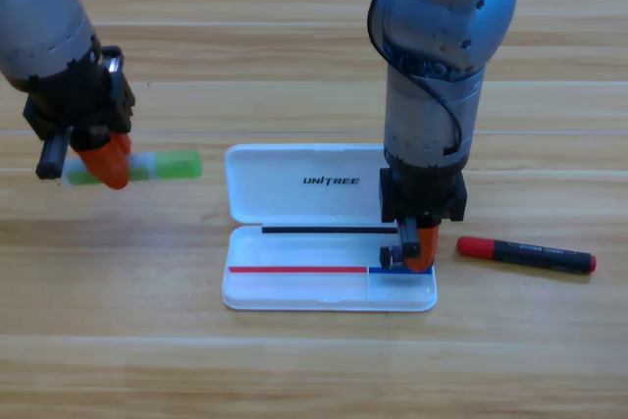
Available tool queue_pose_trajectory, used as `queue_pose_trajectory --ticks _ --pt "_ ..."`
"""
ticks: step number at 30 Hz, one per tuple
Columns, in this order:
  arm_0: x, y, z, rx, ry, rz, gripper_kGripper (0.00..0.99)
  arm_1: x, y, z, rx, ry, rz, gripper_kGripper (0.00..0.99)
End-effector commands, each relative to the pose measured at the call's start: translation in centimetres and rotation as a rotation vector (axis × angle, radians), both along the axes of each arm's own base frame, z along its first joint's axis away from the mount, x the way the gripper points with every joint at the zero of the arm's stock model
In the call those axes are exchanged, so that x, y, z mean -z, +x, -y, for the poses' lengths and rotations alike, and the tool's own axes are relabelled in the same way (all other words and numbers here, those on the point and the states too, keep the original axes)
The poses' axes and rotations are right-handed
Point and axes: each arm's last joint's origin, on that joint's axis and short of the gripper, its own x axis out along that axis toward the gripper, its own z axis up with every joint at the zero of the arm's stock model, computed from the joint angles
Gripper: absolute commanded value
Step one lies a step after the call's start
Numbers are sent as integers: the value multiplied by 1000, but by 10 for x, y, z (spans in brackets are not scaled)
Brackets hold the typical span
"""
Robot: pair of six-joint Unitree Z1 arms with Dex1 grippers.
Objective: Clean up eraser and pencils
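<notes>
Inspecting from the high view, findings follow.

Left gripper (106,159): comes in from the upper left corner and sits over the left part of the wooden table (314,370). Its orange jaw tip lies directly across the green pencil. The jaws are closed on the pencil; only one orange tip is distinct.

Green pencil (177,164): held roughly level above the table in the left gripper, left of the white case and just apart from its lid edge. Its bright green end points toward the case; its paler end shows left of the gripper.

Right gripper (417,250): hangs straight down from the top centre, with its tip inside the lower tray of the case at the right-hand compartment. The jaw gap is hidden by the gripper body; its opening cannot be told.

Eraser (389,255): a small dark block is seen at the left side of the right gripper's orange tip, in the tray's right end. Touching or held cannot be told.

White case (294,183): open, lid laid flat toward the top, tray below.

Black marker (530,255): red cap toward the case, lying on the table right of the tray, near but apart, slightly tilted.
</notes>
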Motion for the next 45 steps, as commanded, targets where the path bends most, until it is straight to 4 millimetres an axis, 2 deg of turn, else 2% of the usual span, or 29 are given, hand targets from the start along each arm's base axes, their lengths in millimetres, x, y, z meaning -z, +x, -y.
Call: queue_pose_trajectory --ticks 1,4,6,10,13,16,20,23,25,28,34,39,45 --pt "-3 -7 0 3 6 3 0 32 -8 -11 -20 -56 -74 213" --pt "-3 -7 0 3 7 2 0 32 -9 -12 -20 -45 -86 457" --pt "-2 -7 0 3 8 0 0 32 -9 -12 -19 -45 -87 528" --pt "0 -6 1 3 11 -5 0 28 -9 -11 -18 -39 -82 739" --pt "0 -5 1 2 9 -4 0 14 -12 -7 -19 -18 -66 739" --pt "-2 -4 3 0 -1 -3 0 -10 -17 5 -10 14 -42 739" --pt "-2 -5 15 15 -23 -9 0 -40 -24 35 20 34 -27 739" --pt "-2 -8 30 30 -41 -17 0 -47 -24 61 58 19 -31 744" --pt "0 -10 42 41 -50 -24 0 -44 -20 76 80 2 -40 795" --pt "4 -15 60 63 -67 -44 0 -31 -7 92 106 -8 -45 795" --pt "24 -22 94 124 -67 -97 0 15 33 114 139 -32 -21 795" --pt "48 -24 113 168 -54 -135 0 40 51 123 144 -41 -17 793" --pt "73 -16 127 189 -35 -150 0 53 52 121 133 -49 -52 787"
